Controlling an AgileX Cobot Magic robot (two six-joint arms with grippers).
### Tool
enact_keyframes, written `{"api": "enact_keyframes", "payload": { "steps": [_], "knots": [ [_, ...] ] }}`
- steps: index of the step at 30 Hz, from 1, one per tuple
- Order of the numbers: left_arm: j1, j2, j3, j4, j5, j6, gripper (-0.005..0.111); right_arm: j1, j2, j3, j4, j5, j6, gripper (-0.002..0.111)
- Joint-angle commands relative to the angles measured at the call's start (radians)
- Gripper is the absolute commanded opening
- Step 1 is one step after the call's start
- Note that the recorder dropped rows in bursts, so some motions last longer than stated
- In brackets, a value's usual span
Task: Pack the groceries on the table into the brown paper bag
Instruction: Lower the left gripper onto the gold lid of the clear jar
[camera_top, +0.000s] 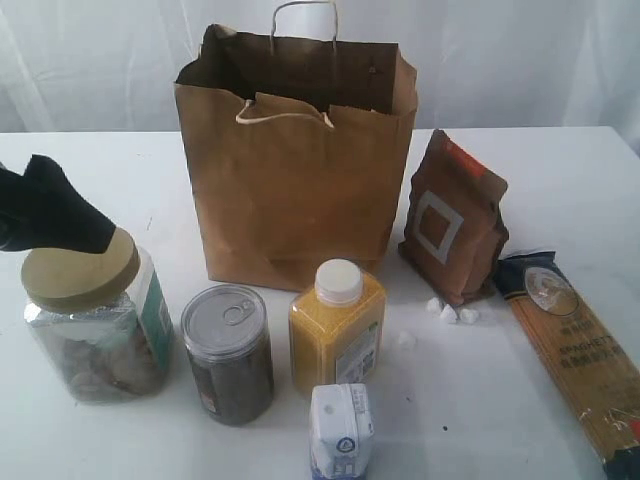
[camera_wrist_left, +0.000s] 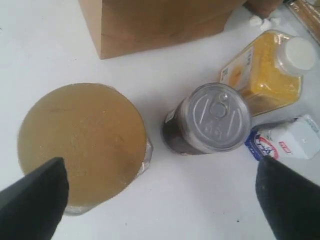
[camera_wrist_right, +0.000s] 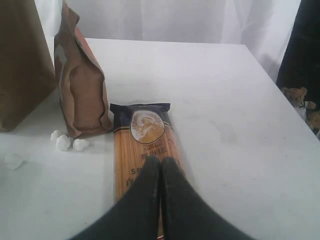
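The brown paper bag (camera_top: 295, 170) stands open at the back of the table (camera_top: 480, 400). In front of it stand the clear jar with a gold lid (camera_top: 95, 320), the pull-tab can (camera_top: 228, 352), the yellow bottle (camera_top: 337, 335) and the small white carton (camera_top: 341, 430). To the right of the bag are the brown pouch (camera_top: 452, 215) and the spaghetti pack (camera_top: 575, 350), which lies flat. My left gripper (camera_wrist_left: 159, 165) hangs open just above the jar's lid (camera_wrist_left: 82, 145), with one finger over the lid's edge. My right gripper (camera_wrist_right: 161, 161) is shut and empty over the spaghetti pack (camera_wrist_right: 142, 145).
Small white crumbs (camera_top: 452, 312) lie in front of the pouch. The can (camera_wrist_left: 215, 117) stands close beside the jar, with the bottle (camera_wrist_left: 265, 70) and carton (camera_wrist_left: 290, 142) just beyond it. A white curtain hangs behind the table.
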Motion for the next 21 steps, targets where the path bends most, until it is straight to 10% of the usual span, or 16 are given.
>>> {"api": "enact_keyframes", "payload": {
  "steps": [1, 21],
  "knots": [
    [-0.004, 0.047, 0.008, 0.064, -0.014, -0.013, 0.101, 0.004, -0.006, 0.007, 0.002, -0.001, 0.002, 0.000],
    [-0.004, 0.162, 0.008, 0.137, -0.092, -0.034, 0.101, 0.004, -0.006, 0.007, 0.002, -0.001, 0.002, 0.000]
  ]
}}
